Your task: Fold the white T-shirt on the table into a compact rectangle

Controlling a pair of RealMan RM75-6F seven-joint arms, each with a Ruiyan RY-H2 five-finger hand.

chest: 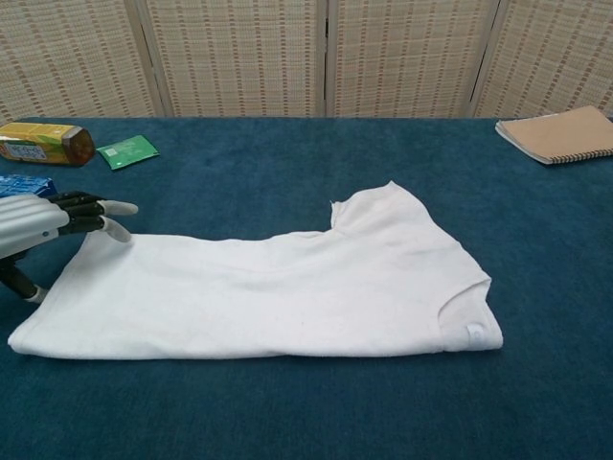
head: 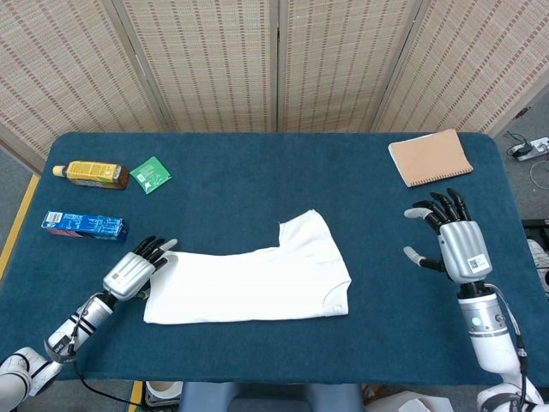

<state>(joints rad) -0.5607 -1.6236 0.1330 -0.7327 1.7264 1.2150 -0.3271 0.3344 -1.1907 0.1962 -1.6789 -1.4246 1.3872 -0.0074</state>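
Already lying folded lengthwise: shirt (head: 249, 283) stretching as a long band across the lower middle of the head view, one sleeve poking up toward center frame, collar end at the right. Judging roughly half done; still needing at least one crosswise fold, hem end over collar end, to reach a compact rectangle.

Reaching in from the lower left: left hand (head: 130, 274), fingers spread and extended, tips at the shirt's left edge, thumb low by the cloth's side. Holding nothing as far as either view shows; possibly getting ready to pinch the hem, though not gripping yet.

Hovering at the right of the head view, well apart from the shirt: right hand (head: 455, 240), fingers splayed wide, holding nothing.

Showing only in the head view: the right hand, and the whole table (head: 257, 172) with bottle (head: 89, 174), green packet (head: 150, 175) and blue box (head: 84, 227) at the left and notebook (head: 429, 158) at the upper right.

Showing better in the chest view: the shirt's doubled thickness along the near edge, the label at the collar at lower right, and fingertips (chest: 115, 228) sitting right at the cloth's upper-left corner.
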